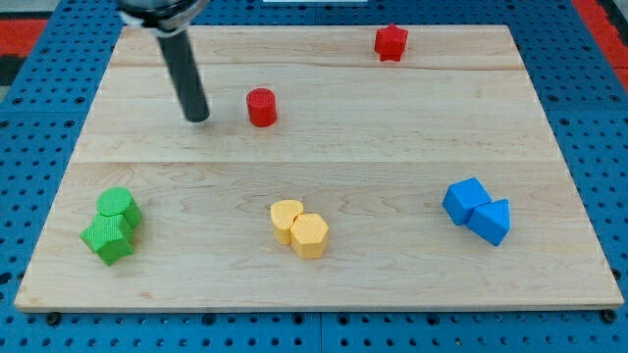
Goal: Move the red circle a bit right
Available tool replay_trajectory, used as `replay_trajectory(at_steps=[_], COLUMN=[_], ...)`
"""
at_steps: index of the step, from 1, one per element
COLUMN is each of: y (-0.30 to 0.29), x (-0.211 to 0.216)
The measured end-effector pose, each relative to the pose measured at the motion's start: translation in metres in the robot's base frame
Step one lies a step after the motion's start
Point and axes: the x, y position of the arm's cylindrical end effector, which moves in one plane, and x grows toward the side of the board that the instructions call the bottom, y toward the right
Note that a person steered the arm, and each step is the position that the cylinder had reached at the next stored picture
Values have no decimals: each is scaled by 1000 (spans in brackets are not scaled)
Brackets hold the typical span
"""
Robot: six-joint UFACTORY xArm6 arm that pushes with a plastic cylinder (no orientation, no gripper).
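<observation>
The wooden table [324, 284] is the biggest thing here. My rod [182, 69] leans down from the view's top left, and it has no jaws. My tip [198, 119] touches the table. The red circle [261, 107] sits just to the tip's right, not touching.

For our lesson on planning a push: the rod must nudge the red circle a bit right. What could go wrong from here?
1. My tip sits apart from the red circle, to the view's left and slightly lower; an off-centre push may send it up-right.
2. Pushing too far could carry it toward the red star.
</observation>
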Motion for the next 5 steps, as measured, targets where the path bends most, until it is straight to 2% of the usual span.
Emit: replay_trajectory(at_steps=[1,2,3,5], y=[56,88,113,111], x=[-12,-30,-28,14])
